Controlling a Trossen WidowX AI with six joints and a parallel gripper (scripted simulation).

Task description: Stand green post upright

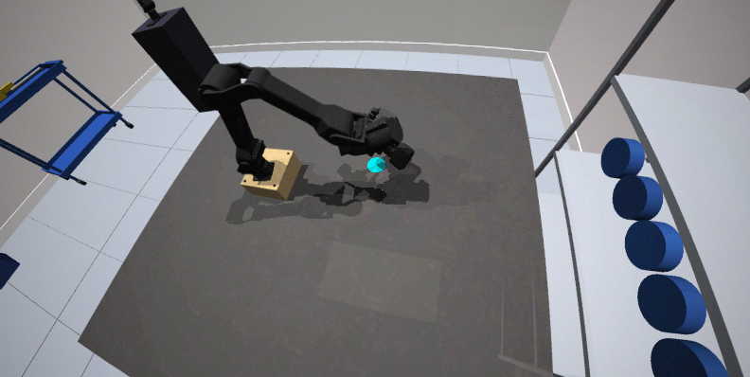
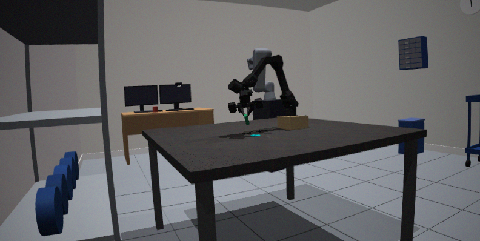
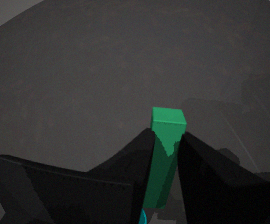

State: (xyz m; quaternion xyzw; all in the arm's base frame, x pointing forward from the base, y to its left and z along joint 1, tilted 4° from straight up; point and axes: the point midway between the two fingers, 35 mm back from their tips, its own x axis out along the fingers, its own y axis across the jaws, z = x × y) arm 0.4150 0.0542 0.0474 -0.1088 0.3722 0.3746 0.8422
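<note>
The gripper (image 2: 247, 113) (image 3: 164, 137) is grasping the green post (image 2: 246, 119) (image 3: 164, 160) between its fingers, holding it nearly upright with a slight tilt above the dark table (image 1: 252, 274) (image 2: 285, 152). The cyan circle (image 1: 375, 165) (image 2: 255, 135) (image 3: 143, 217) is lying on the tabletop, apart from the post. In the exterior view, a wooden block (image 1: 273, 174) (image 2: 293, 122) is resting to the right of the circle.

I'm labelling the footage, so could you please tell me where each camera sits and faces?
Top: above the dark tabletop, facing down; arm and gripper show.
Exterior: beyond the table's edge, facing the arm across it; arm and gripper show.
Wrist: on the arm by the gripper, facing past its fingers; only these show.
Top and exterior share the wooden block.
</note>
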